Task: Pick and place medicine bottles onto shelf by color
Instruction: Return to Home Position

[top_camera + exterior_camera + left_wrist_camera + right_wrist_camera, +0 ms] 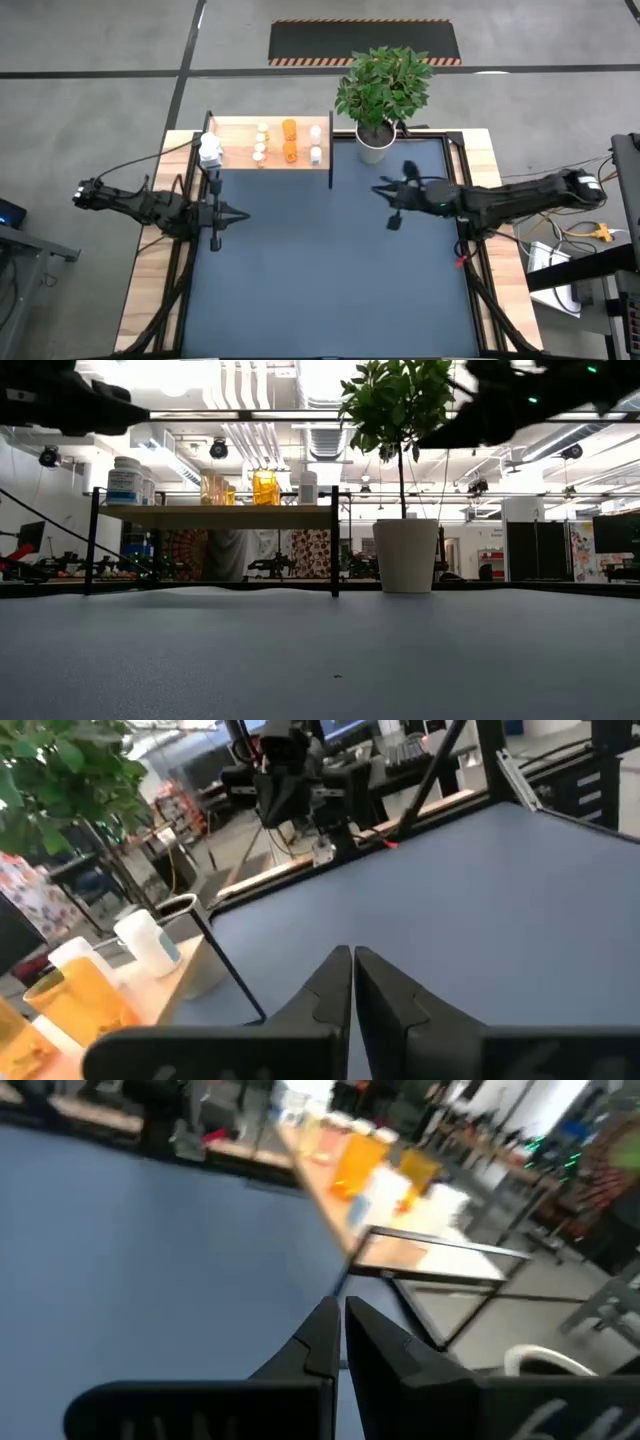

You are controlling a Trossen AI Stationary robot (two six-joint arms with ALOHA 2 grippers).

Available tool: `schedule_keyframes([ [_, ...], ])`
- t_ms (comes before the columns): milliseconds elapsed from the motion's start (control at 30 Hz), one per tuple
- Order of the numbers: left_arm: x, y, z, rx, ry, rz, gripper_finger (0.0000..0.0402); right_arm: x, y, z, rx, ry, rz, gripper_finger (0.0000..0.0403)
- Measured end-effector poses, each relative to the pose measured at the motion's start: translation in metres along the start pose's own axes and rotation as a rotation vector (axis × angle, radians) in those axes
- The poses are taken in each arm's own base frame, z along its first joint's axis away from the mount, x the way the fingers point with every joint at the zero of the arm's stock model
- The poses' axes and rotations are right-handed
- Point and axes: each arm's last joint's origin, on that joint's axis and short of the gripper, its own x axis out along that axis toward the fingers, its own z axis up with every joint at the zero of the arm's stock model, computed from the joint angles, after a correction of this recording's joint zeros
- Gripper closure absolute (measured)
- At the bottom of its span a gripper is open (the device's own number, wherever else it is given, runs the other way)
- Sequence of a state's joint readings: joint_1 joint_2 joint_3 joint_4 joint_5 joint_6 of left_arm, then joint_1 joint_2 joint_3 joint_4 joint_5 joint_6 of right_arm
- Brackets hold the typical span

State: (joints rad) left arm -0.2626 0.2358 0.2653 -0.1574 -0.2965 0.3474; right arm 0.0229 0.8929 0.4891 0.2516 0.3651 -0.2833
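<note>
Dark fingers of the left gripper [243, 213] are pressed together on nothing, high over the left half of the blue table [320, 290] and pointing right. Just beyond it, on the far side, stands the shelf [235, 135], its long axis running left to right. It carries the medicine bottles [289, 130]: white at the left end, orange mid-board, white again at the right. A potted plant [380, 95] stands just right of the shelf. The right gripper [377, 187], also closed and empty, hovers near the pot. Its path back to the right looks unobstructed.
</note>
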Motion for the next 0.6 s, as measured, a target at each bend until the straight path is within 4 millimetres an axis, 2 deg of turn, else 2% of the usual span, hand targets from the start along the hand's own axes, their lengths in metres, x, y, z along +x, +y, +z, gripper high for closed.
schedule_keyframes([
  [133,-0.006,0.000,-0.004,0.029,-0.031,0.012,0.0402,-0.027,-0.013,-0.021,0.024,-0.068,-0.056,0.0391],
  [367,-0.017,0.002,-0.010,0.031,-0.141,0.050,0.0402,-0.065,-0.017,-0.053,0.078,-0.220,-0.089,0.0391],
  [467,-0.011,-0.004,-0.020,0.028,-0.130,0.044,0.0402,-0.084,-0.021,-0.058,0.119,-0.368,-0.098,0.0391],
  [600,-0.005,-0.008,-0.027,-0.006,-0.173,0.061,0.0402,-0.094,-0.019,-0.070,0.113,-0.463,-0.093,0.0390],
])
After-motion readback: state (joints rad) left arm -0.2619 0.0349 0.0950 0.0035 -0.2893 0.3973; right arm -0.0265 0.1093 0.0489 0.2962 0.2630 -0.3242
